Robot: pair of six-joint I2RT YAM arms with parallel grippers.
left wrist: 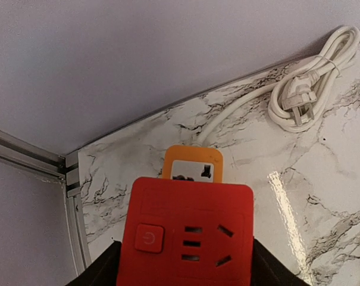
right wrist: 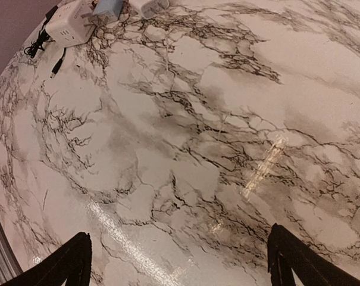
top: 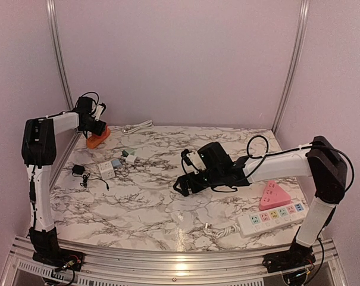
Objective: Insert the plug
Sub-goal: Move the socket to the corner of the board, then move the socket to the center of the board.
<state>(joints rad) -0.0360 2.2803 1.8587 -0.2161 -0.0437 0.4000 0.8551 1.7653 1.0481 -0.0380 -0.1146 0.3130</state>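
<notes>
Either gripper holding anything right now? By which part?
Left gripper is opening at the red socket block, not gripping it. Right gripper is open and empty.

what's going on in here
The left end effector is opening at a red socket block in the far left corner of the marble table. The right end effector hangs open and empty over the table's middle. A coiled white cord lies near the far edge, its plug not yet inserted.
</notes>
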